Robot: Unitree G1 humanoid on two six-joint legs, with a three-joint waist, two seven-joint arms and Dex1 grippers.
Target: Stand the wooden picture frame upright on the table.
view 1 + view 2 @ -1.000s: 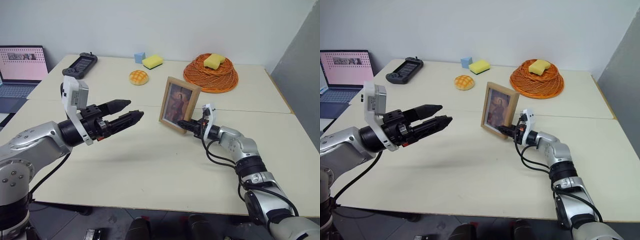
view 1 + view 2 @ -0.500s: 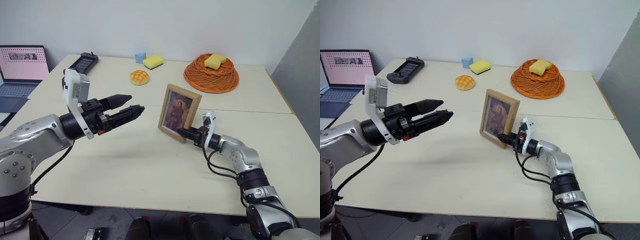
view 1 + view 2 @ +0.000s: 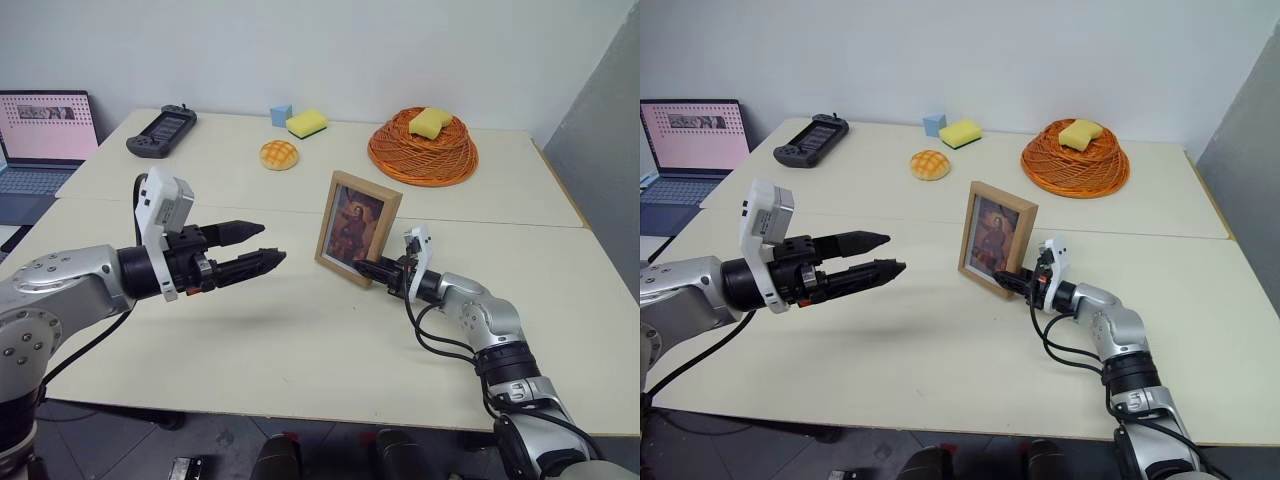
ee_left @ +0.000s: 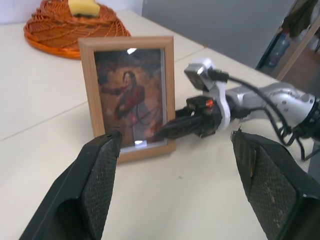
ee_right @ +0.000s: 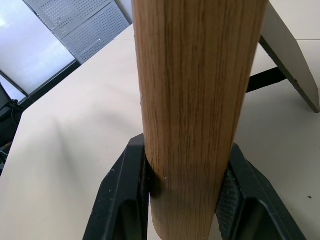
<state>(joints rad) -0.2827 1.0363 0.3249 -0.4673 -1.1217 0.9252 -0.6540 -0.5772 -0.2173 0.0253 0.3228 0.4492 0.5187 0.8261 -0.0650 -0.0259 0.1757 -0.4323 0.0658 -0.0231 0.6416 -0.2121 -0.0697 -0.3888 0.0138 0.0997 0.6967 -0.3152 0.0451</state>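
head views: wooden picture frame [image 3: 358, 229] stands upright near the worktop [image 3: 300, 330] middle, long axis vertical, portrait facing the robot, just in front of the slab seam. right end effector [image 3: 368, 268] comes in low and level from the frame's right, pinching its lower right edge, so the right arm is the one on it. left end effector [image 3: 260, 248] hangs above the worktop well to the frame's left, spread, holding nothing, aimed toward the frame. judging by this, the coming move turns on whether the frame balances on its stand once the right pinch lets go.

left wrist view: frame [image 4: 129, 95] dead ahead between the two wide-apart fingers [image 4: 100, 172], apart from both; right end effector [image 4: 172, 131] at its lower corner.

right wrist view: light-wood edge [image 5: 195, 100] clamped between both pads [image 5: 135, 180]; stand flap [image 5: 290, 55] splayed out behind onto the worktop.

surface & room: pale cream, flat, two slabs. orange woven basket [image 3: 422, 148] w/ yellow sponge, bun [image 3: 277, 154], sponge and blue block, game controller [image 3: 160, 130] all well behind; laptop [image 3: 40, 140] off far left; plain wall.
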